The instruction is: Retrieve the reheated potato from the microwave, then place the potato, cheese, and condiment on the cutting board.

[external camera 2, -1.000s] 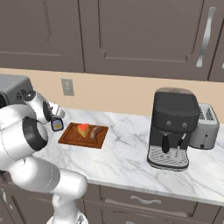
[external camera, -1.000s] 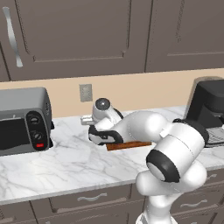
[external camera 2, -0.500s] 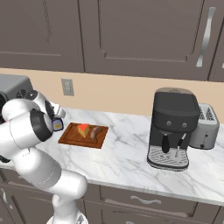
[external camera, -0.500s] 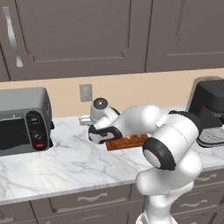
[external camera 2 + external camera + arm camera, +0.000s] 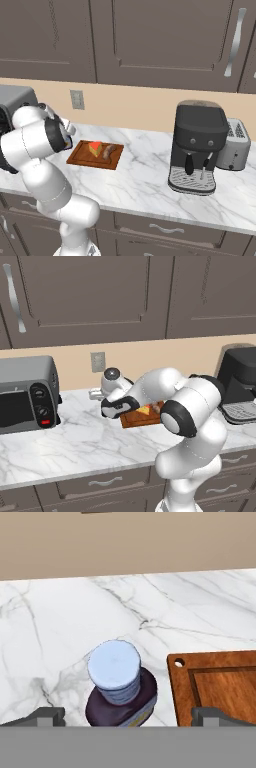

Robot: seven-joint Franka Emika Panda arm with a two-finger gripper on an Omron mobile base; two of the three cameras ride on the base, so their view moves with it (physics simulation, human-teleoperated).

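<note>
I'm seeing the surface (image 5: 60, 612) showing as polished white marble with grey veins. The cutting board (image 5: 220, 682) is looking like smooth reddish-brown wood, grain visible. The condiment (image 5: 120, 692) is reading as glossy dark glass under a matt, ribbed pale blue cap. The cupboard doors (image 5: 90, 296) are appearing matt brown with a brushed metal handle (image 5: 15, 298).
</note>
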